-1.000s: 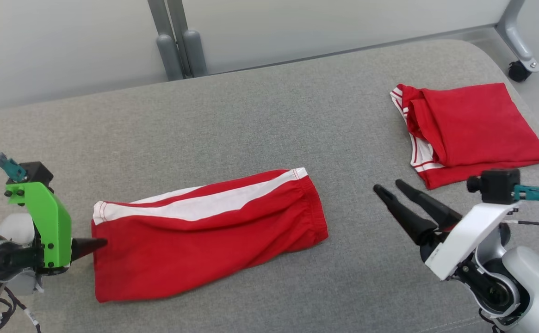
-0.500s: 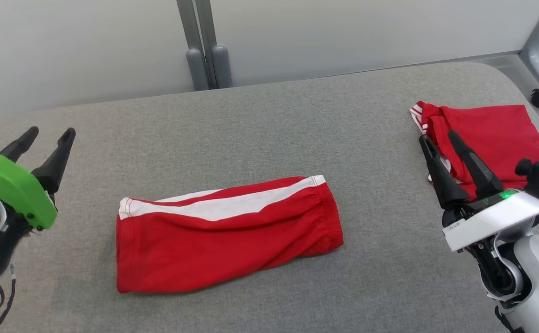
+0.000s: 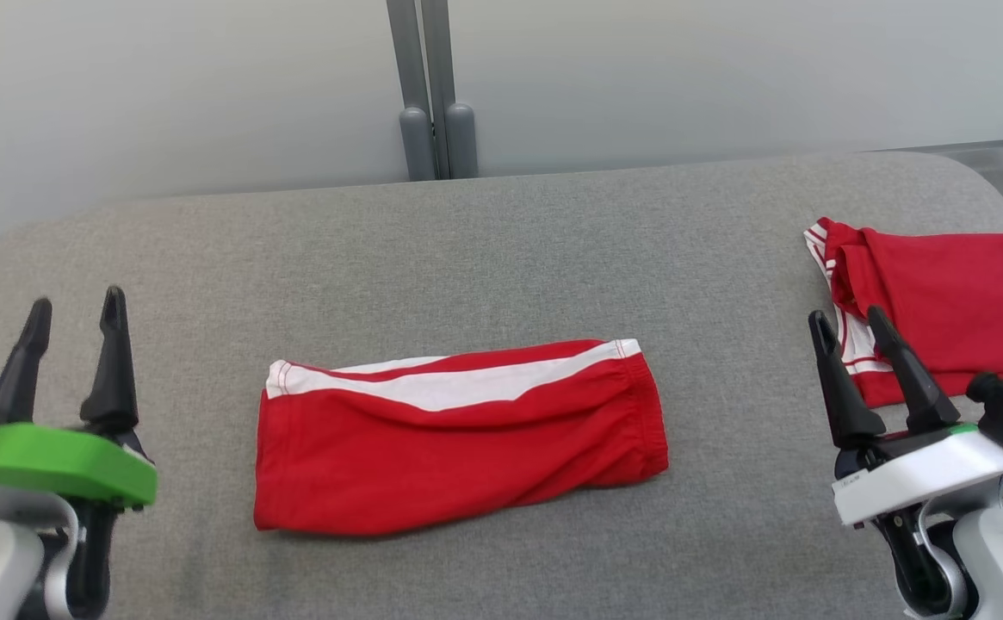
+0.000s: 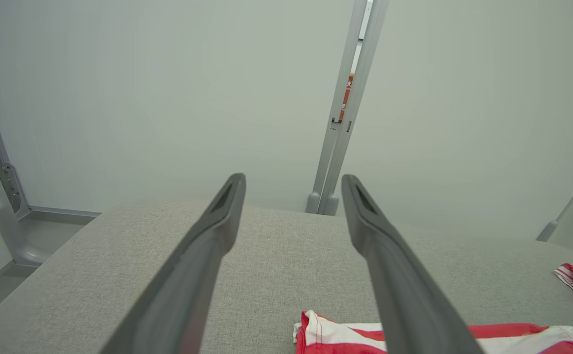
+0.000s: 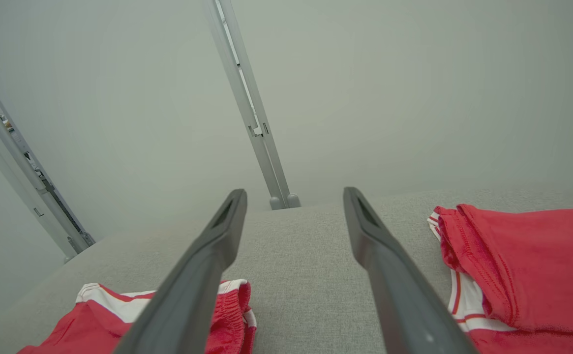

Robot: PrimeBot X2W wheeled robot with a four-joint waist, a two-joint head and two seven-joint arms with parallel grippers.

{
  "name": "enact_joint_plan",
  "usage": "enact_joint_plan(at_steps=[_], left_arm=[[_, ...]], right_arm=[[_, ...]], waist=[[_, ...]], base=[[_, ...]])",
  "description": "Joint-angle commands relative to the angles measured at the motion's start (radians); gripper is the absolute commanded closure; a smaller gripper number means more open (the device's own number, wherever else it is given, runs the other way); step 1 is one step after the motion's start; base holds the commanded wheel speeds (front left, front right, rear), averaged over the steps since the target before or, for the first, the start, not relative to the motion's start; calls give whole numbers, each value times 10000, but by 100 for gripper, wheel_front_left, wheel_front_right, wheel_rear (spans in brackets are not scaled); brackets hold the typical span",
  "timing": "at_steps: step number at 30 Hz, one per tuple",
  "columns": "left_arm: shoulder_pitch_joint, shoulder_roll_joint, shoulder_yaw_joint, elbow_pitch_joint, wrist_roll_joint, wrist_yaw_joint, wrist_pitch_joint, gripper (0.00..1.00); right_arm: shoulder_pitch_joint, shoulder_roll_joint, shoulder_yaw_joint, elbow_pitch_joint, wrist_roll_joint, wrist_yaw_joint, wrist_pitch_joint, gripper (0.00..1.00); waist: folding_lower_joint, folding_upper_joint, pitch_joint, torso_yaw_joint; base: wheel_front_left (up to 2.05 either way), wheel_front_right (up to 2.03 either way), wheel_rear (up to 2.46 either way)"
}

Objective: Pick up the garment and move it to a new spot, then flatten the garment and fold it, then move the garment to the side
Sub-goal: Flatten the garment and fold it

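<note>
Lying folded in the middle of the table (image 3: 501, 224), garment (image 3: 458, 439) sits clear between left end effector (image 3: 77, 300) and right end effector (image 3: 845, 314), both spread, empty; folding seems done, shift aside pending.

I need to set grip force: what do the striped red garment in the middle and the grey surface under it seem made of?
The red garment: soft matte knit fabric, perhaps cotton or polyester jersey; it creases loosely, with stitched hems and a gathered waistband.
The grey surface: matte woven, felt-like cloth with a fine heathered grain and rounded corners; what lies beneath is hidden.
</note>
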Motion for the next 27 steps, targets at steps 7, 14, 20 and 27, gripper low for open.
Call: enact_joint_plan(at_steps=[7,14,20,27], left_arm=[[2574,-1972,2174,-372,2805,-609,-20,0],[3622,-3487,3073,30,4822,-1821,-20,0],[3438,-4158,3576,481,5436,-2541,-23,0],[3064,-4681,3790,822,5813,-3128,-22,0]], right_arm=[[692,519,-160,399,-825,-1,-175,0],[615,794,-28,941,-2057,-1,-197,0],[279,943,365,1487,-2165,-1,119,0],[-803,1007,1059,2191,-1903,-1,1232,0]], waist=[[1,-1,-167,67],[1,-1,-147,115],[1,-1,-106,310],[1,-1,201,631]], base=[[0,0,0],[0,0,0],[0,0,0],[0,0,0]])
